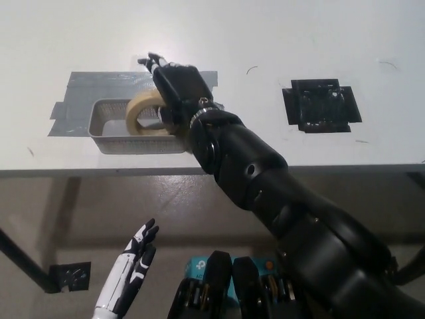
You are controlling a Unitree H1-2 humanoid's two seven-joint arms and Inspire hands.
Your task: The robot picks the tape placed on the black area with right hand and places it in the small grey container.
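Observation:
The beige tape roll (141, 113) stands tilted on edge inside the small grey mesh container (106, 126), at its right end. My black right hand (176, 86) hovers just above and to the right of the roll. Its fingers (153, 64) are stretched out and apart, no longer wrapped around the roll. Whether the palm still touches the roll is hidden. The black area (322, 105) lies bare on the white table, far to the right. My white left hand (129, 276) rests low at the lower left, below the table, with its fingers apart.
The container sits on a grey taped patch (76, 96) on the white table (265, 40). The table's front edge (80, 171) runs across the picture just below the container. A small black square (70, 276) lies on the floor at the lower left.

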